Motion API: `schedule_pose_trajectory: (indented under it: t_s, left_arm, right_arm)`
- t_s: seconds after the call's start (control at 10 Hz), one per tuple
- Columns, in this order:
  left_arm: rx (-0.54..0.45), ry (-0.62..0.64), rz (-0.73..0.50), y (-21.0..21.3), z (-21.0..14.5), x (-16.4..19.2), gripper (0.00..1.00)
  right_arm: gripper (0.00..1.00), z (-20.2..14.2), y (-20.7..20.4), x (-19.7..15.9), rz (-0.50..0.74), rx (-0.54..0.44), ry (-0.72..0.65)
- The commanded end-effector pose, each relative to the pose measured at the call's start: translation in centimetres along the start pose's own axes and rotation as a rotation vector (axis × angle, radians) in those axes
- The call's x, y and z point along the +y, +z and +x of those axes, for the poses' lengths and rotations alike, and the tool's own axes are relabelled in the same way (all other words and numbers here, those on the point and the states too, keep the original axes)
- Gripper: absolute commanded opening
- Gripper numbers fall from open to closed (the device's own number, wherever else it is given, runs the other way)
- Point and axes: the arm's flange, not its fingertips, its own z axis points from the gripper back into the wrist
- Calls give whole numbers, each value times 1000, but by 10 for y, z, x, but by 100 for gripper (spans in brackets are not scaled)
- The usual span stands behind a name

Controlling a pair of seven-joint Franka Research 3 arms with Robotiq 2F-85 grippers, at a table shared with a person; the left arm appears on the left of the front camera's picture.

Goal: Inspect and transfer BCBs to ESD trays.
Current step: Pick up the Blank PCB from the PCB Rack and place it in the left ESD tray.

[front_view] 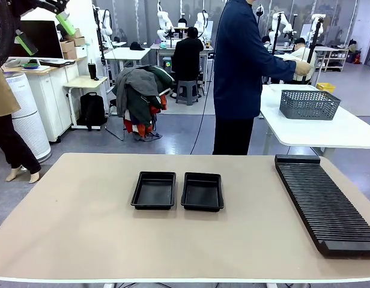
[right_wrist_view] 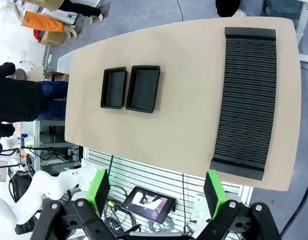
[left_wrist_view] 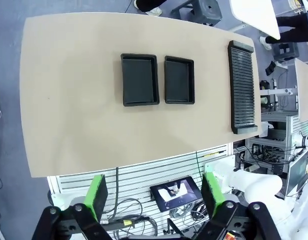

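Observation:
Two ESD trays, both black, sit side by side mid-table with bare floors: the left tray (front_view: 154, 191) (left_wrist_view: 139, 79) (right_wrist_view: 114, 88) and the right tray (front_view: 202, 192) (left_wrist_view: 179, 80) (right_wrist_view: 143, 88). The BCBs are out of view. My left gripper (left_wrist_view: 155, 195) hangs high above the table's near edge, open, with nothing between its green pads (left_wrist_view: 97, 195). My right gripper (right_wrist_view: 156, 191) is likewise raised high and open, its pads (right_wrist_view: 214, 192) holding nothing. In the front view, the left gripper (front_view: 45, 33) shows at the top left corner.
A long black ribbed rack (front_view: 323, 207) (left_wrist_view: 242, 87) (right_wrist_view: 246, 100) lies along the table's right side. A person in dark blue (front_view: 239, 72) stands at the far edge, hand (front_view: 302, 68) reaching toward a grey mesh basket (front_view: 309, 104) on a white table behind.

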Motion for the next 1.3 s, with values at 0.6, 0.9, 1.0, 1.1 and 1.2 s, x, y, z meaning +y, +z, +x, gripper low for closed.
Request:
schedule_pose_trajectory:
  t_s: [0.6,0.9,1.0,1.1,1.2]
  left_arm:
    - [1,-12,0,0,1,-1,100]
    - [1,-12,0,0,1,-1,100]
    - [1,-12,0,0,1,-1,100]
    - [1,-12,0,0,1,-1,100]
    - [1,-12,0,0,1,-1,100]
  right_arm:
    - [100,0,0,0,0,-1,0]
    - [100,0,0,0,0,-1,0]
    - [100,0,0,0,0,-1,0]
    - [100,0,0,0,0,-1,0]
    - [100,0,0,0,0,-1,0]
